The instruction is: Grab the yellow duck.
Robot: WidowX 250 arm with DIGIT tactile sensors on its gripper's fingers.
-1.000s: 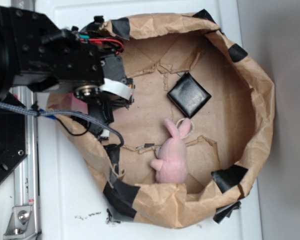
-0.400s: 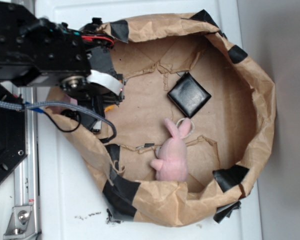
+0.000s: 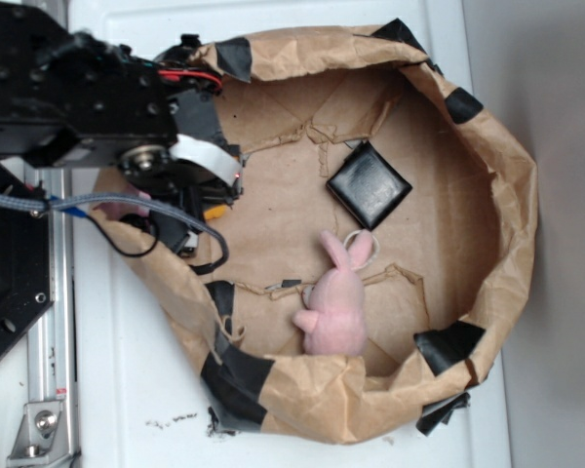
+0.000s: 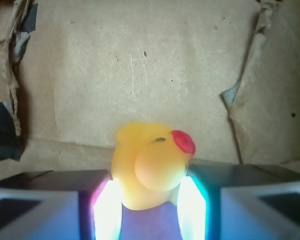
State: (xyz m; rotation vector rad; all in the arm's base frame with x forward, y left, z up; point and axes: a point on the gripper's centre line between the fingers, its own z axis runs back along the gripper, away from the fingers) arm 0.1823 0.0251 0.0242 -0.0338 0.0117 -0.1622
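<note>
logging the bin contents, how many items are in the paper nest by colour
yellow: 1, the yellow duck, between the fingers of the gripper
pink: 2, the pink bunny and a pink thing at the left wall, partly under the arm
black: 1, the flat black square
total: 4

The arm [image 3: 88, 107] has shifted up-left since 1 s ago, barely moving lately.

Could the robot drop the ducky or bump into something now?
Maybe. In the wrist view the yellow duck sits between the hand's two glowing fingers, which touch only its lower sides. It is round and smooth, so it might slip out on lifting. In the exterior view the arm hangs over the crumpled paper wall, so a cable might snag it. The pink bunny lies apart, likely safe.
</note>
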